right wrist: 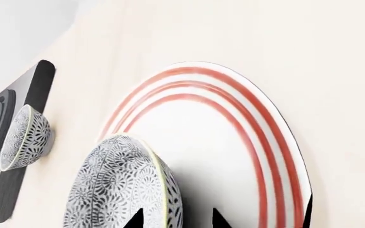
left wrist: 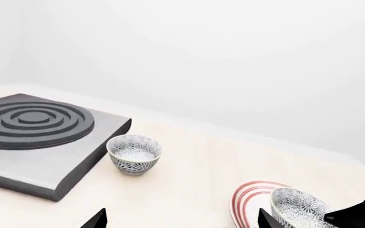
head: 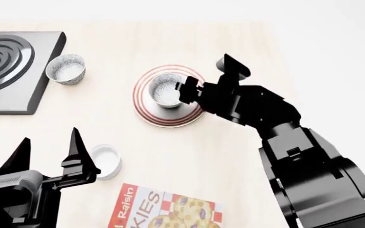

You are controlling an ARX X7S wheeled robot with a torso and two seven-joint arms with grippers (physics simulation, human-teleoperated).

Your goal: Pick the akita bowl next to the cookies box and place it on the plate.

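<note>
The akita bowl (head: 166,90) is sitting upright on the plate (head: 146,112), mouth facing up, being round with no long axis; the right hand's fingers are parted on either side of its rim. The left hand (head: 49,151) is hovering open near the white cup (head: 104,160), to the left of the cookies box (head: 165,209); the second speckled bowl (head: 66,69) is resting beside the stove burner (head: 5,71).

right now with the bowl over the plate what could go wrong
The akita bowl sits off-centre on the plate, and the right claw is at its rim. The claw is parted around it, not gripping; pulling back without opening fully could tip or drag the bowl. A hard bump might slide the plate across the table. The second bowl by the stove looks identical, inviting a mix-up.
</note>
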